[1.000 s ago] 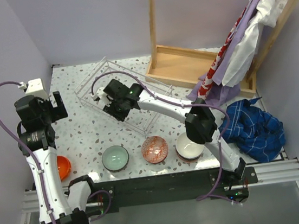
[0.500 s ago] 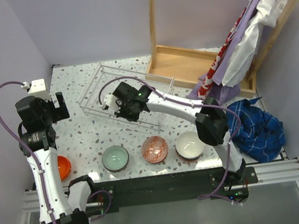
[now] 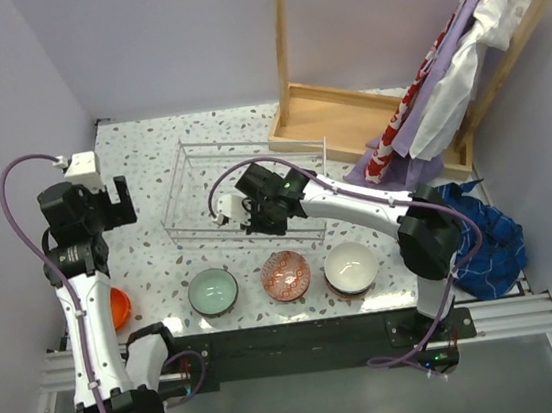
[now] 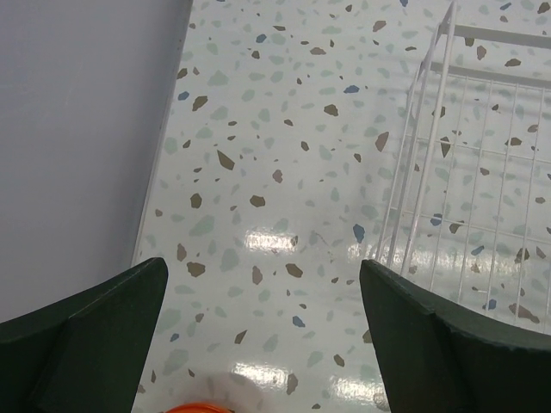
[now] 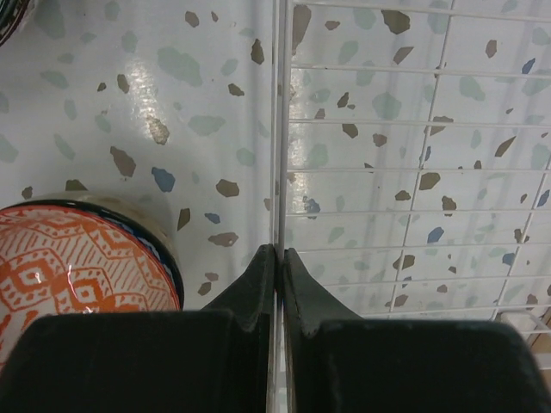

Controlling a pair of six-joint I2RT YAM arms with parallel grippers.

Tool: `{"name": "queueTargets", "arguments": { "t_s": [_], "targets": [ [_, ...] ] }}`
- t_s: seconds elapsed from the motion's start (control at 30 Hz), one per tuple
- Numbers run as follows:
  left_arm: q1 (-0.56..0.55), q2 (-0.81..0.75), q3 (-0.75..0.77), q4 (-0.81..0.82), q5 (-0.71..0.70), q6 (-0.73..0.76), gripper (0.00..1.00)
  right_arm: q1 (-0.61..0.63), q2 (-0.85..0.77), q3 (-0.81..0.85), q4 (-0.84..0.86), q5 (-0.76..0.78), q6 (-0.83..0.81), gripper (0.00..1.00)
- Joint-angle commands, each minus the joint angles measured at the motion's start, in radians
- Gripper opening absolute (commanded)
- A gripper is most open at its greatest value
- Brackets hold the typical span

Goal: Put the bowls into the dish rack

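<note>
Dish rack [image 3: 194,191]: shallow rectangular basket of thin silvery wire.

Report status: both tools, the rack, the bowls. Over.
Left tool open, empty. Right tool shut on rack edge wire. Rack empty; green bowl, red bowl, white bowl, orange bowl on table. Nothing in the way.

The right gripper [image 5: 280,256] has clamped onto the dish rack [image 3: 249,146] and swung it rightward.

- Top view: high above the near edge, far off, looking down on the whole table [image 3: 157,266].
- Left wrist: raised, facing at a slant at the table beside the rack [image 4: 469,155].
- Right wrist: closest, straight down; shares rack wire and red bowl [image 5: 77,267] with the top view.
</note>
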Motion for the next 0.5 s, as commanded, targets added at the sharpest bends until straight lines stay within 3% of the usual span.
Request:
{"name": "queueTargets", "arguments": {
  "t_s": [0.0,0.13,0.27,0.33,0.47],
  "targets": [
    [0.009,-0.016,-0.029,0.080,0.062,0.014,0.99,-0.025,-0.047,-0.015,0.002,0.059,-0.024,0.00],
    [0.009,-0.002,-0.020,0.065,0.070,0.031,0.99,-0.036,-0.016,0.008,0.009,0.099,-0.009,0.00],
    [0.009,0.011,0.035,0.008,0.043,0.152,0.99,-0.038,-0.034,0.006,0.024,0.122,-0.015,0.02],
    [0.009,0.021,0.063,-0.001,0.029,0.198,0.99,-0.039,-0.074,0.014,0.015,0.113,-0.012,0.28],
    [0.009,0.082,0.198,-0.061,0.073,0.231,0.99,-0.038,-0.154,0.089,-0.052,0.045,0.014,0.62]
  ]
}}
